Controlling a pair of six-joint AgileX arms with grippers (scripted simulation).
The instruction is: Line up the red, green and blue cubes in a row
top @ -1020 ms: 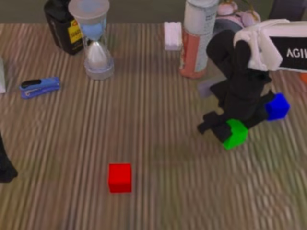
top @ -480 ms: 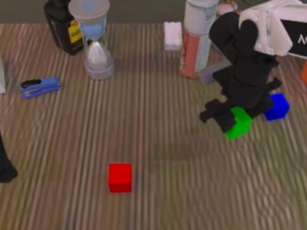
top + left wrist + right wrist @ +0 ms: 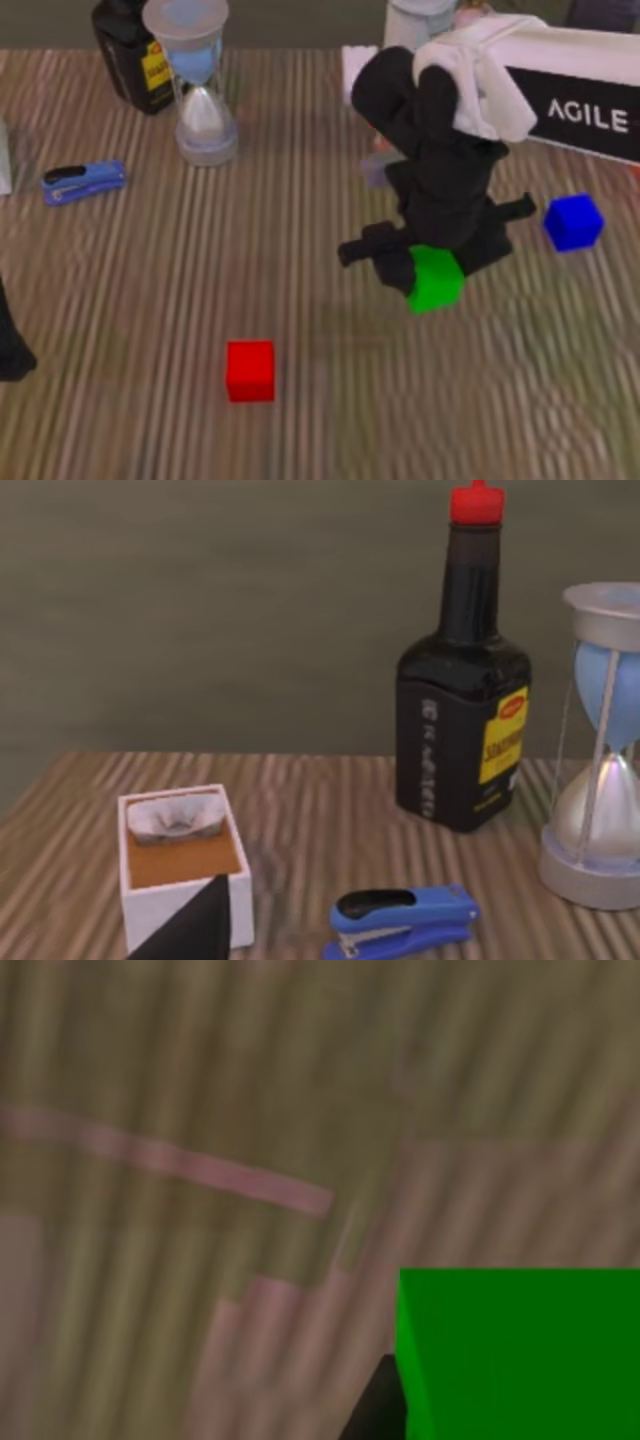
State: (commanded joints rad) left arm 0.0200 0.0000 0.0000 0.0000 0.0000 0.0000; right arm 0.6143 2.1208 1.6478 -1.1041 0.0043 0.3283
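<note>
**Right gripper carried the green cube above mid-table**

The right gripper hung over the middle of the wooden table, somewhat toward its right side, its jaws clamped on the green cube. In the right wrist view the same cube filled a corner of the picture, with a dark fingertip against one face and the blurred ribbed tabletop behind.

The blue cube sat on the table near the right edge, apart from the gripper. The red cube lay alone toward the near edge, left of the middle and well apart from the other two.

The left gripper was parked at the left edge of the table; whether its fingers were apart or together could not be told.

Along the far edge stood a dark sauce bottle and, just beside it, an hourglass. A blue stapler lay near the left edge. The left wrist view also showed a small white box with a brown inside near the stapler.
</note>
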